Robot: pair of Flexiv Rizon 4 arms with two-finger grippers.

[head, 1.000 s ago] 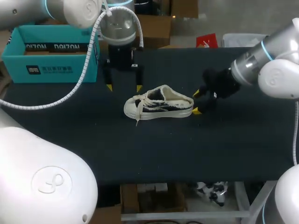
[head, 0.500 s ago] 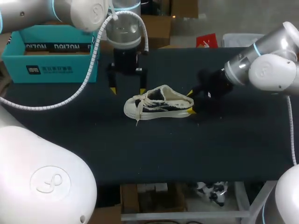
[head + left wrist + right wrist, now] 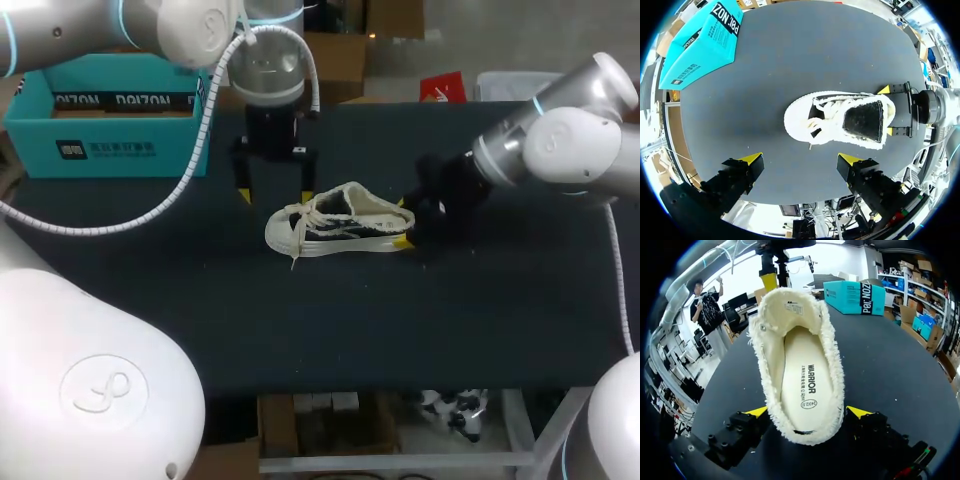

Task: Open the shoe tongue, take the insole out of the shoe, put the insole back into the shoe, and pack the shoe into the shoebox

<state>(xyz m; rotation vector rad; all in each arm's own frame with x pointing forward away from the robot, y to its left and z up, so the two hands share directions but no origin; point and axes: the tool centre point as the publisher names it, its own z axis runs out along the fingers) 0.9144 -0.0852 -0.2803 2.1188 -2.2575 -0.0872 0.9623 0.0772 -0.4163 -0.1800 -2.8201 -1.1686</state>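
Here's the shoe (image 3: 340,225), sitting on its sole mid-desk (image 3: 400,330), toe towards my left side, heel towards my right, laces (image 3: 303,222) loose over the front. The left arm (image 3: 268,75) hangs above the desk just behind the toe end, and the left jaws are spread wide with nothing in them, yellow fingertips (image 3: 753,158) well apart over bare dark cloth. On the other side, the right arm (image 3: 555,140) is down low at the heel. The right jaws are wide open too, with the heel sitting between the fingertips (image 3: 859,412), each tip just beside the fuzzy collar, no squeeze on it. Looking straight into the opening, the pale insole (image 3: 802,385) lies flat inside. The teal shoebox (image 3: 110,120) stands at the desk's far left corner, well apart from the shoe
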